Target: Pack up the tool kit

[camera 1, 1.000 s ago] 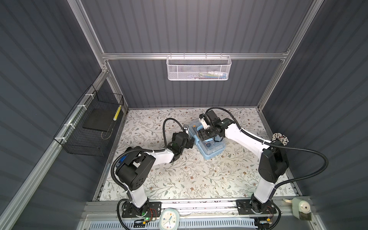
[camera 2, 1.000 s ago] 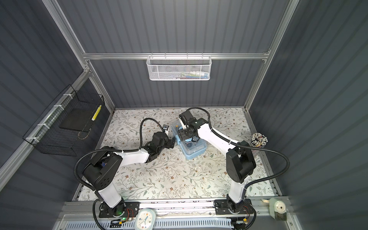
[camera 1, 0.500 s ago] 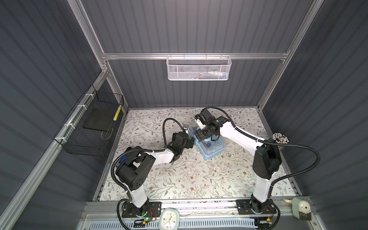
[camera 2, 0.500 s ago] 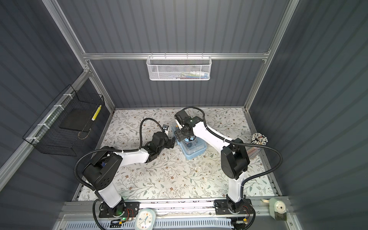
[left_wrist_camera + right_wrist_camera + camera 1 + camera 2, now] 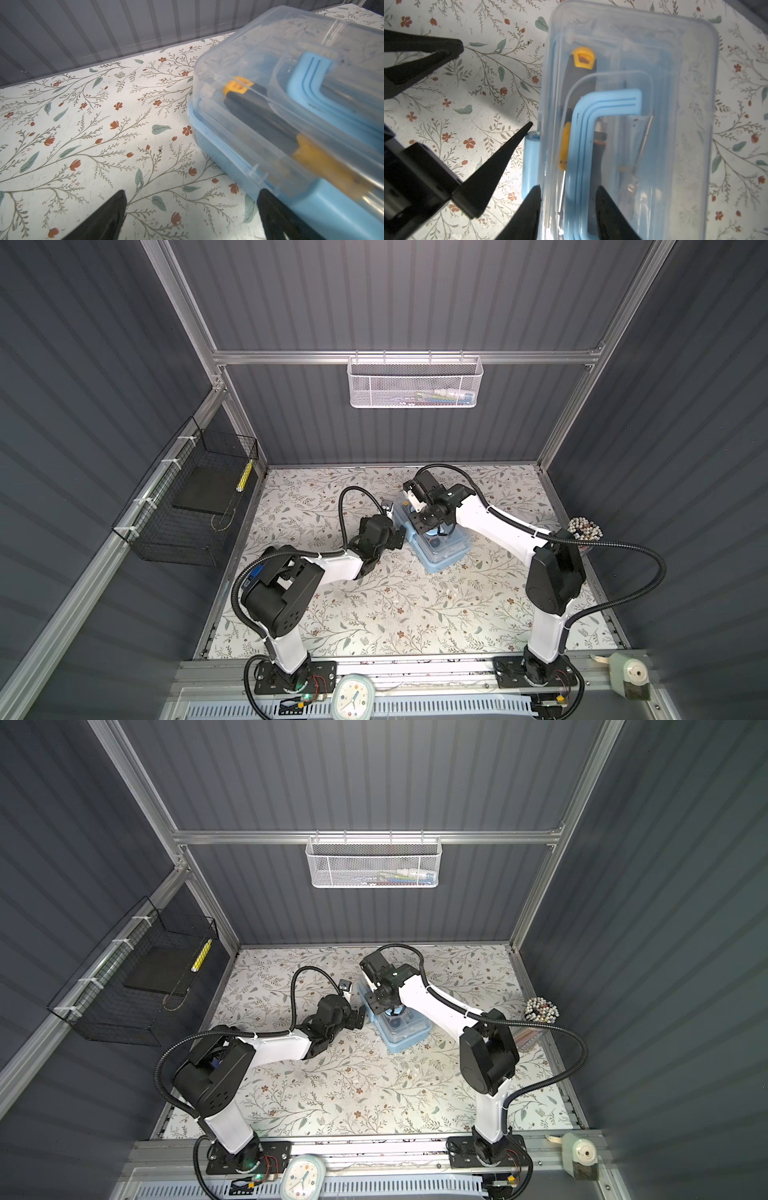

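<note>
Toward the back of the floral-patterned tabletop (image 5: 374, 605), my two end effectors meet at the small rectangular light-blue plastic tool kit (image 5: 446, 553), its clear lid (image 5: 259, 62) seated on the base.
My right end effector (image 5: 569, 187) reaches down over the lid, its two black fingers (image 5: 608, 214) straddling the long bar of the blue C-shaped handle (image 5: 591, 108), which lies flat on the lid; I cannot tell whether they pinch it or merely stand beside it. My left end effector (image 5: 192, 191) is spread wide and holds nothing, low at the kit's side, one fingertip (image 5: 525, 128) just beside the light-blue latch (image 5: 530, 158). Through the lid show a dark-gripped tool (image 5: 583, 60) with a yellow end cap and a thin metal shaft (image 5: 645, 133).
</note>
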### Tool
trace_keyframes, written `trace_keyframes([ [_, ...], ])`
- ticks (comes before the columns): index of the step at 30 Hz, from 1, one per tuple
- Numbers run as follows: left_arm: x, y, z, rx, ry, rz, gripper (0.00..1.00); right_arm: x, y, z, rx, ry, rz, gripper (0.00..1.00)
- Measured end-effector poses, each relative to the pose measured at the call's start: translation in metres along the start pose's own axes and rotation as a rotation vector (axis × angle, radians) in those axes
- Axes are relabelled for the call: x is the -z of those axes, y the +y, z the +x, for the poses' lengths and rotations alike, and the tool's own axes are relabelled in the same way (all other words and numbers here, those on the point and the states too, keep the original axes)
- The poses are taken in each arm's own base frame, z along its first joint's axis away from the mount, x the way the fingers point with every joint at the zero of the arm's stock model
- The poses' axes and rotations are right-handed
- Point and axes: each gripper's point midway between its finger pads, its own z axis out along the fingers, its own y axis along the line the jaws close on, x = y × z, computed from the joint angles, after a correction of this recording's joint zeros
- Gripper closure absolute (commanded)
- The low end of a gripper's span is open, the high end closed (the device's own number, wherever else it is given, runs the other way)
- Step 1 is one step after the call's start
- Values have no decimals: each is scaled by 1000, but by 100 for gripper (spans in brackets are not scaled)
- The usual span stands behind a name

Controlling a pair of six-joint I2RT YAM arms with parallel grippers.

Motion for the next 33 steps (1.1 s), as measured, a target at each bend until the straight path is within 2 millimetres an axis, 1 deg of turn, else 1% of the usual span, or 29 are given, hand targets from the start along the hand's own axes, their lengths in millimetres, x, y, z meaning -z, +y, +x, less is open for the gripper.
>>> trace_keyframes([
  [6, -1, 1, 0, 6, 2, 7, 1, 12, 2, -5, -29, -27, -24, 78],
  [10, -1, 0, 0, 11, 2, 12, 0, 21, 9, -8, -55, -43, -71, 88],
  [14, -1, 0, 0, 13, 2, 13, 1, 22, 16, -7, -79, -37, -114, 90],
  [22, -1, 0, 0, 24, 2, 16, 1, 21, 27, -6, -125, -21, -175, 90],
  [26, -1, 0, 0, 31, -1, 16, 1, 13, 29, -1, -133, 5, -179, 90],
  [31, -1, 0, -1, 33, -4, 17, 1, -2, 33, 10, -135, 60, -175, 90],
  [33, -1, 0, -1, 35, -5, 18, 1, -4, 34, 12, -137, 69, -174, 90],
])
